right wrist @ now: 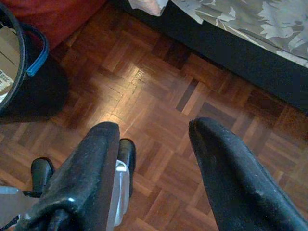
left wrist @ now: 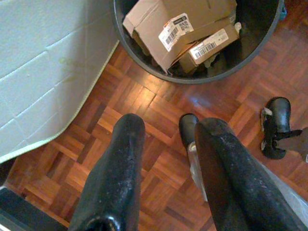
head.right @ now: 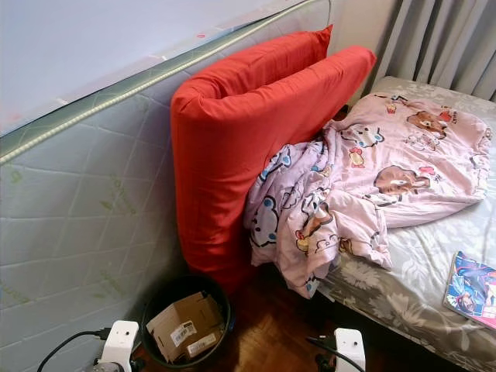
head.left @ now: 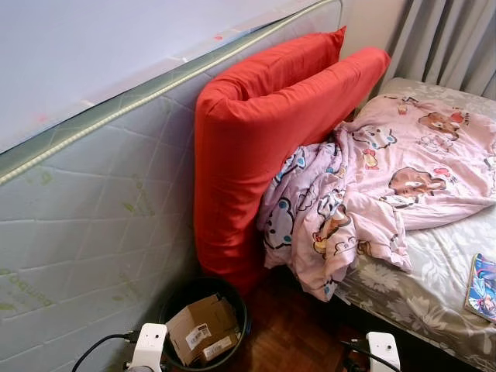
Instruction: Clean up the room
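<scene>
I see my left gripper (left wrist: 166, 139) hanging over parquet floor (left wrist: 139, 101), fingers spread apart and holding nothing; just ahead sits a black bin (head.left: 236, 306) with cardboard boxes (head.left: 203, 327) inside; my right gripper (right wrist: 154, 139) is likewise parted and empty — near the bed (head.left: 434, 263), where a pink blanket (head.left: 372, 186) spills against a red cushion (head.left: 256, 147).

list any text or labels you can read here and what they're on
No text here can be read.
Two white barcode labels on the cardboard boxes in the black bin: print too small to read.
Faint green print on the upright mattress: too blurred to read.
Colourful book on the bed: cover lettering illegible.
</scene>
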{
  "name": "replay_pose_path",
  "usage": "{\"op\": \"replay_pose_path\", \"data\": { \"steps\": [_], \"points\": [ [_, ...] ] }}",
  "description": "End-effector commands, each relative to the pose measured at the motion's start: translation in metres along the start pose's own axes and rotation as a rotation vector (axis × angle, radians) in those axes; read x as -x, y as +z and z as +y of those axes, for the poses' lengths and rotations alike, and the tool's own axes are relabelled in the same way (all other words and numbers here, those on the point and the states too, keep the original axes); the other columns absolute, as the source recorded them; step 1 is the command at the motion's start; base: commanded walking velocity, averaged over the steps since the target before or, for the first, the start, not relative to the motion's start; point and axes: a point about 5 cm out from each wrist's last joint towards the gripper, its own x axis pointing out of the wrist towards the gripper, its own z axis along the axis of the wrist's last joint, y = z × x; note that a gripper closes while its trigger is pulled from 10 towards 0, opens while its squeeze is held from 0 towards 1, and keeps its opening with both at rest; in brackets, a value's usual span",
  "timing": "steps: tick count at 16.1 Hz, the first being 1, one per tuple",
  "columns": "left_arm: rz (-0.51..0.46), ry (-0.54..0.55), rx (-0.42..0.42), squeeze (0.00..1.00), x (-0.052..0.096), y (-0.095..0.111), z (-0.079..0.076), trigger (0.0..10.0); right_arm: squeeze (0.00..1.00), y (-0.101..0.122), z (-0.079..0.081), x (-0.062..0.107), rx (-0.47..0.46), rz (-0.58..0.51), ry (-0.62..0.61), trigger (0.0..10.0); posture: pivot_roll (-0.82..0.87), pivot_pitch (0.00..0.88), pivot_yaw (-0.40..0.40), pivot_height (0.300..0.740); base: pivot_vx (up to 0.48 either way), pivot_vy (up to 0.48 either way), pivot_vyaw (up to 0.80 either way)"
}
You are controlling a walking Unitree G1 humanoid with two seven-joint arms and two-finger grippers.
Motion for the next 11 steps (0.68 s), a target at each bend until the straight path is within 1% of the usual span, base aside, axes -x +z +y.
{"op": "replay_pose_path", "data": {
  "steps": [1, 11],
  "points": [
    [0.002, 0.003, 0.011, 0.00, 0.0002, -0.0017, 0.0004, 10.0, 0.00, -0.0003, -0.0017, 0.0001, 0.006, 0.012, -0.004, 10.0, -0.06, 0.000, -0.005, 0.740, 0.000, 0.000, 0.00],
    [-0.009, -0.001, 0.027, 0.00, 0.0002, -0.0015, -0.0007, 10.0, 0.00, -0.0014, -0.0031, 0.0004, 0.014, 0.023, -0.010, 10.0, -0.06, 0.000, -0.008, 0.740, 0.000, 0.000, 0.00]
  ]
}}
